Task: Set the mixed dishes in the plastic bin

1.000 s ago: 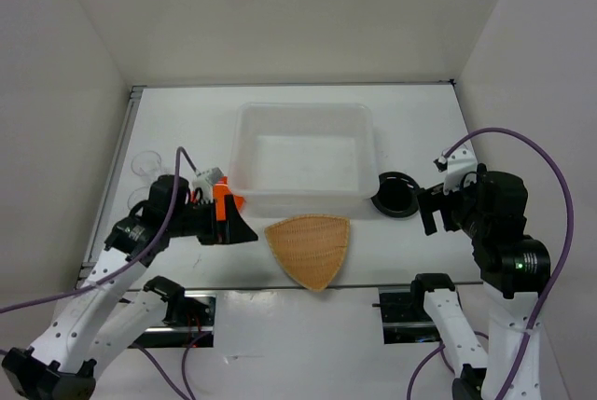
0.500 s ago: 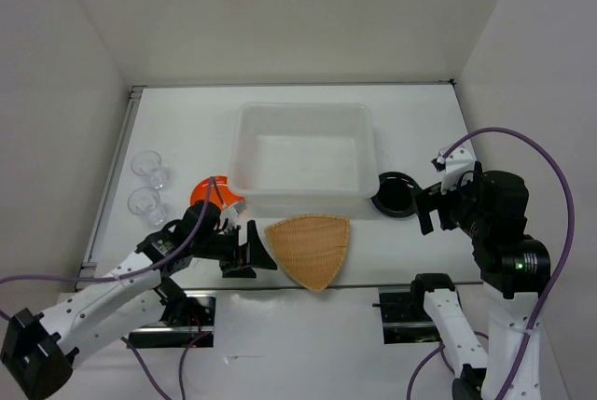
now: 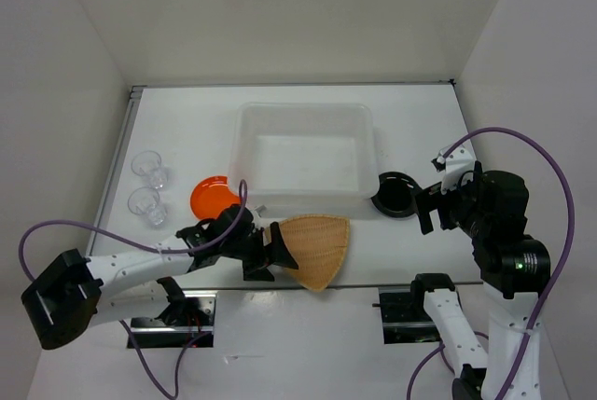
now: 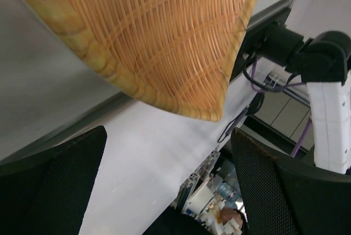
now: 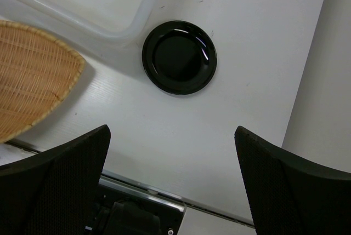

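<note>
While the left arm hangs low and the right one high over the white tabletop [image 3: 420,120], your left gripper [image 4: 167,133] has its jaws spread wide and grasps nothing. It sits by the near edge, pointed at the left side of the tan woven rounded-triangle plate [image 3: 317,246], and you cannot tell from these views whether a finger touches the weave. That plate lies at the middle of the near edge, its tip reaching that edge. It is just in front of the white translucent rectangular plastic bin [image 3: 303,107], which stands mid-tabletop, toward the far edge. The small orange round dish [image 3: 210,197] rests just beside the bin's near-left corner, and the small black round dish [image 3: 395,195] just beside its near-right corner. A small clear cup [image 3: 149,167] and a second clear cup [image 3: 146,204] stand upright near the left edge. Your right gripper [image 5: 170,133] is likewise released and empty, near the right edge and close to the black dish. Every dish lies outside the bin.
</note>
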